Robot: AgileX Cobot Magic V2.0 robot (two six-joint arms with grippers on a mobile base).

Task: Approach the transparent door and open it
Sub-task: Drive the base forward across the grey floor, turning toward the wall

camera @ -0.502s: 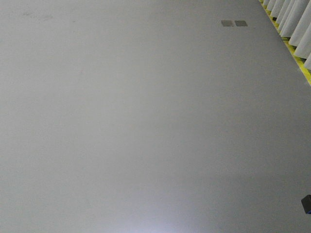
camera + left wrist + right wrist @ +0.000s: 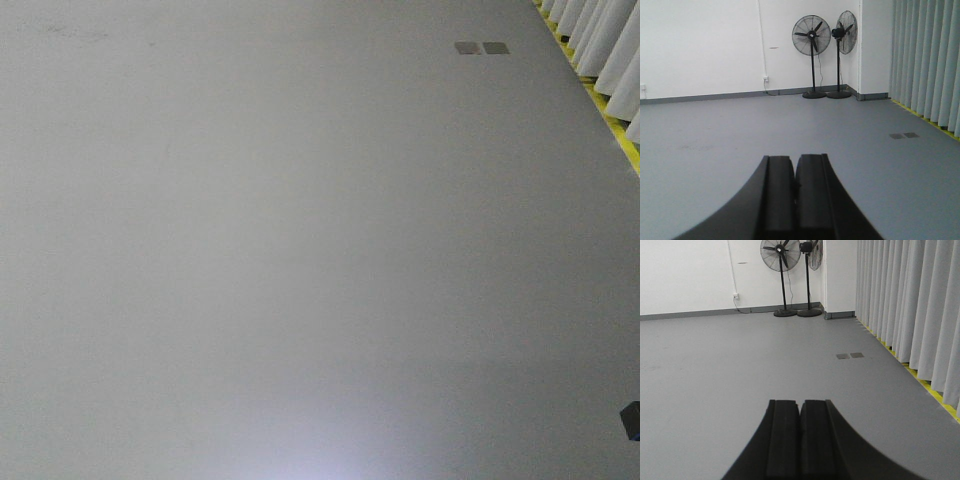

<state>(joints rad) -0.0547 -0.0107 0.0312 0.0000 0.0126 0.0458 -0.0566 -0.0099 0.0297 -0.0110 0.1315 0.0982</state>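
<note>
Left end effector (image 2: 794, 160) closed, right end effector (image 2: 800, 403) closed, level

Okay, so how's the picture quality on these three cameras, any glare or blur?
Front-facing view: soft, grainy, with pale glare on the floor at the bottom edge. Left wrist view: evenly lit, fans sharp, left gripper dark and blurred. Right wrist view: the same, curtain crisp, right gripper underexposed.
</note>
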